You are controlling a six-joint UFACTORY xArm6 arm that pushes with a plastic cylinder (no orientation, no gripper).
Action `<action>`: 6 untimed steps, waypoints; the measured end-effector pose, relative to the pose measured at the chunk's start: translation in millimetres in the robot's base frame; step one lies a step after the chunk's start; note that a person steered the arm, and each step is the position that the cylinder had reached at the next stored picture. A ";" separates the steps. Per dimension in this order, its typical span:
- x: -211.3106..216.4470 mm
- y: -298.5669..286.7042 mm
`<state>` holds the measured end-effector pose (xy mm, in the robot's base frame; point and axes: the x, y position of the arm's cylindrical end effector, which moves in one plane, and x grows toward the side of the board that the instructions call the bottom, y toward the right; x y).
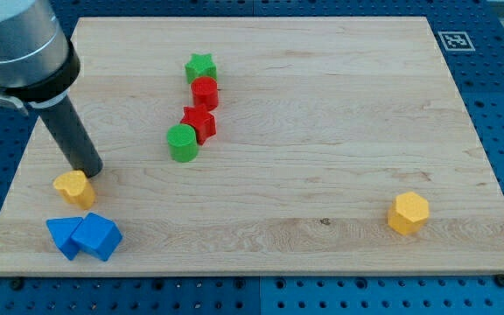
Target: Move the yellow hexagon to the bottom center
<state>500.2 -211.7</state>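
Now, the yellow hexagon (408, 213) sits near the view's bottom right on my tabletop (322, 131), alone, well apart from every other block and close to the board's lower edge. The tabletop is a pale wooden board with visible grain, and the stretch between the hexagon and the other blocks is plain wood.

Near the view's upper middle I see a short line of blocks: a green star (200, 66) at the top, a red cylinder (205, 91) touching just below it, then a red star-like block (199, 122), and a green cylinder (182, 143) touching that one on its lower left.

At the view's lower left lies a second yellow block (73, 186), its shape unclear to me. My tip (87, 171) rests at that block's upper right edge, touching or nearly so; I cannot tell which. No hand shows on this arm, only the dark rod. Below that yellow block are two blue blocks (84, 236) pressed together, shapes hard to make out.

Around the board runs a blue perforated panel (497, 79), with a small black-and-white marker (456, 40) past the top right corner.
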 end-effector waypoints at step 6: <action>50.5 156.2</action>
<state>550.7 -55.5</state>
